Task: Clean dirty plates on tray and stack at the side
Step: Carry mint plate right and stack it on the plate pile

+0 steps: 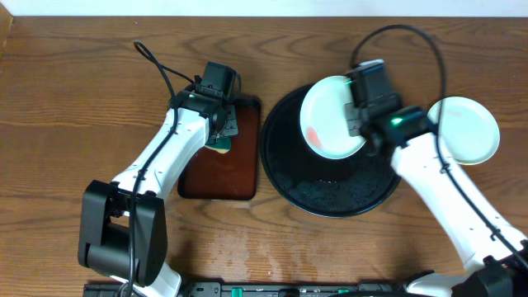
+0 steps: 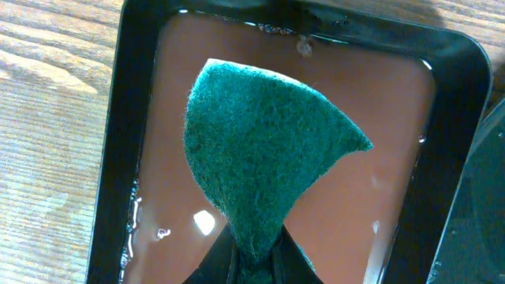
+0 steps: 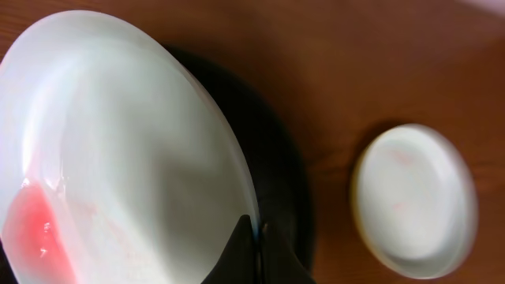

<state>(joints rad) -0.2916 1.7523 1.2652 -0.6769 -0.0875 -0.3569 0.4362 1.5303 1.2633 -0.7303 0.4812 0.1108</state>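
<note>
The top camera hangs right over the counter (image 1: 66, 99) looking straight down, far enough back to catch both arms, rooted at the bottom edge. The left wrist one sits really close, peering down past the left claw (image 2: 252, 256) at the green pad (image 2: 268, 150) and the brown tray (image 2: 379, 118), and that's its overlap with the top view. The right wrist one is just as tight, looking past the right claw (image 3: 254, 244) across the smeared plate (image 3: 118, 158) and black tray (image 3: 276, 181) out to a second plate (image 3: 414, 197), all three in the top view too.
</note>
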